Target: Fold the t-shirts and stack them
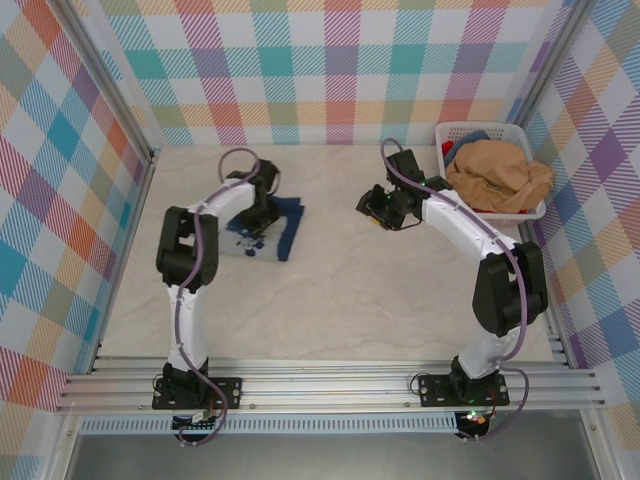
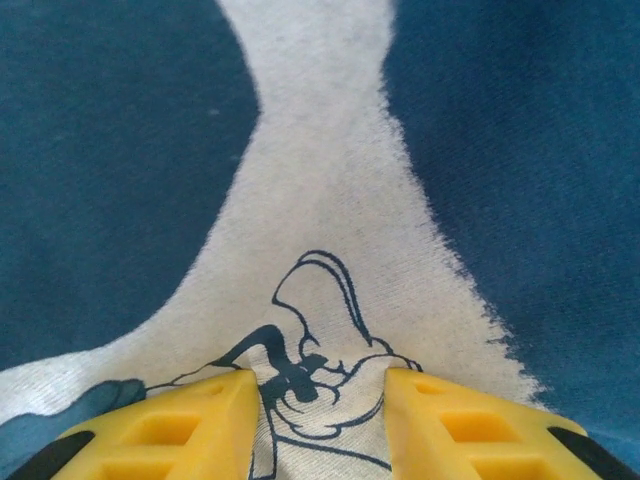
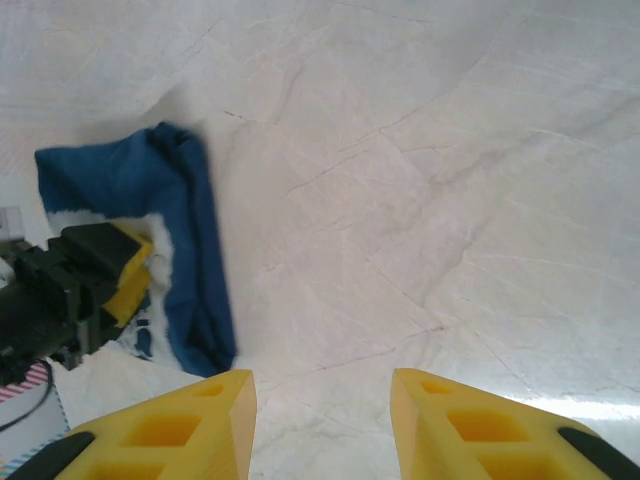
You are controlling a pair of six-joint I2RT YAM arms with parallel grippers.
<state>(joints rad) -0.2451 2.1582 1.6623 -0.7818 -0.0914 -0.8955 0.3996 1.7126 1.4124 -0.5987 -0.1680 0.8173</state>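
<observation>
A dark navy blue t-shirt point(image 1: 288, 225) lies folded small on the table at the left middle. My left gripper point(image 1: 262, 215) is down on it. In the left wrist view the yellow fingers point(image 2: 200, 420) press into the shirt's whitish print point(image 2: 330, 200), jaws apart, with the cloth point(image 2: 120, 150) slightly puckered between them point(image 2: 322, 385). My right gripper point(image 1: 378, 208) hovers over bare table to the right of that shirt, open with nothing in it point(image 3: 322, 385). From there I see the navy shirt point(image 3: 190, 250) at the left. A tan-orange t-shirt point(image 1: 497, 172) lies heaped in the basket.
The white slotted basket point(image 1: 480, 128) stands at the back right against the wall, with some blue cloth point(image 1: 465, 143) under the tan shirt. Checked walls close in the table on three sides. A metal rail point(image 1: 330, 385) runs along the near edge.
</observation>
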